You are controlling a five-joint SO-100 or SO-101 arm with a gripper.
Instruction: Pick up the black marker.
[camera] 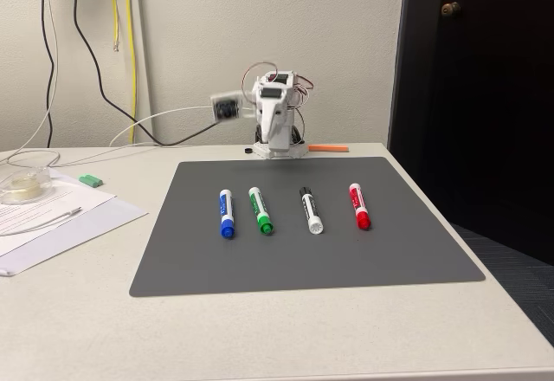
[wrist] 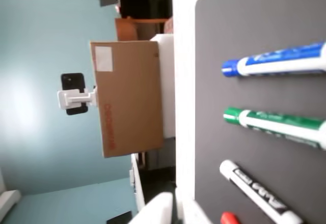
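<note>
The black marker (camera: 311, 209) lies third from the left in a row on the grey mat (camera: 303, 260), black cap away from the camera, white barrel toward it. In the wrist view, which lies on its side, the black marker (wrist: 257, 191) shows its white end and black print. A blue marker (camera: 226, 213), a green marker (camera: 260, 210) and a red marker (camera: 359, 205) lie beside it. My gripper (camera: 279, 143) is folded down at the arm's base behind the mat, far from the markers; its fingers look shut with nothing in them.
Papers (camera: 52, 216), a tape roll (camera: 21, 186) and a small green block (camera: 91, 179) sit at the left. An orange piece (camera: 329, 148) lies by the arm's base. Cables hang on the wall. The table edge drops off at the right.
</note>
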